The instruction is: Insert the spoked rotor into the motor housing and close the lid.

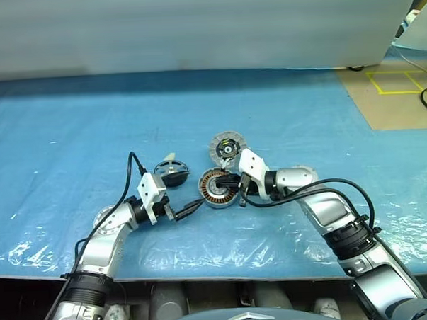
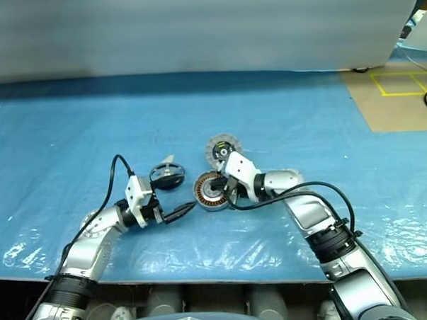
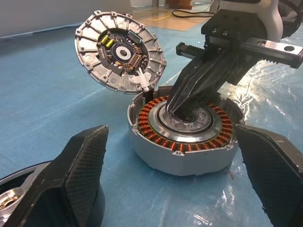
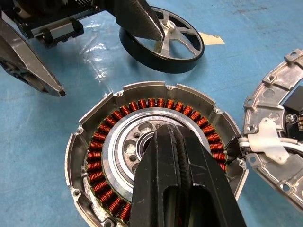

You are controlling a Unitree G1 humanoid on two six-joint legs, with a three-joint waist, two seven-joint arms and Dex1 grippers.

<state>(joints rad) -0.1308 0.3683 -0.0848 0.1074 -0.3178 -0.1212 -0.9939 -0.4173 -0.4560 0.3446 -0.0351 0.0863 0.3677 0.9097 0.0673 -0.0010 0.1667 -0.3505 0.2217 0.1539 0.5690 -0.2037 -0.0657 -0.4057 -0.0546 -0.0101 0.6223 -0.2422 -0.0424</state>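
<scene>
Rotor (image 4: 166,38) still lies outside the housing (image 3: 187,135), lid (image 3: 119,52) open; right fingers (image 4: 182,182) pressed together in its centre, left fingers (image 3: 87,165) wide.

a robotics lab or workshop: a blue plastic sheet (image 1: 92,130) covers the work surface, yellow floor tape (image 1: 398,81) marks bare floor beyond the right gripper (image 1: 233,182), a white wall panel (image 1: 193,26) behind.

1. Housing (image 3: 184,142): matt cast grey metal; glossy copper windings; smooth machined centre, under the right fingers (image 3: 199,82) of ribbed matt black plastic;
2. Lid (image 3: 119,51): dull ribbed cast metal;
3. Rotor (image 4: 163,42): matt black rim, bright smooth spokes;
4. Sheet (image 1: 71,138): glossy crinkled blue plastic.
</scene>
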